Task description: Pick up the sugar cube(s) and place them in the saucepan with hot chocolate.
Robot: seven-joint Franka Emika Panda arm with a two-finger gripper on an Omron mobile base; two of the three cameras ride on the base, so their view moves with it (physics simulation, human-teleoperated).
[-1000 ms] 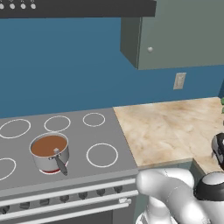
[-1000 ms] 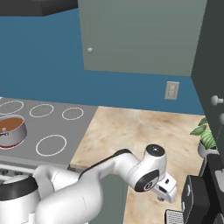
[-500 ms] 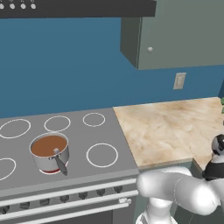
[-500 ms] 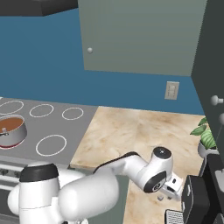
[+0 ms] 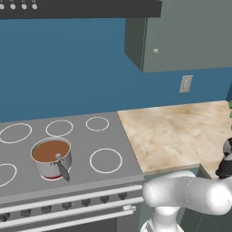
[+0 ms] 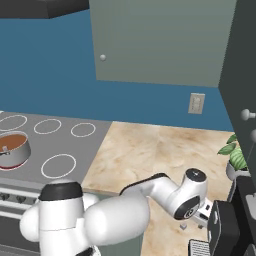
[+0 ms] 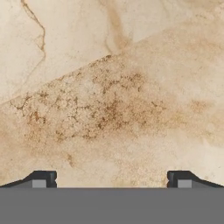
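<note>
The saucepan with hot chocolate (image 5: 51,157) stands on the stove's front left, its dark handle pointing toward me; it also sits at the left edge of the right base view as the saucepan (image 6: 12,149). My gripper (image 6: 204,214) hangs low over the counter's right front corner, far from the pan. A small pale sugar cube (image 6: 183,226) lies on the counter just below and left of the hand. In the hand view my gripper (image 7: 111,179) is open, its fingertips (image 7: 43,178) wide apart over bare marbled counter with nothing between them.
A dark appliance (image 6: 225,231) stands right beside the hand at the counter's right end. A potted plant (image 6: 236,156) sits behind it. A wall cabinet (image 5: 181,31) hangs overhead. White burner rings (image 5: 105,160) mark the grey stove top.
The arm has stretched further right and down toward the counter's right front corner. The jaws have stayed wide open. The saucepan has not moved.
</note>
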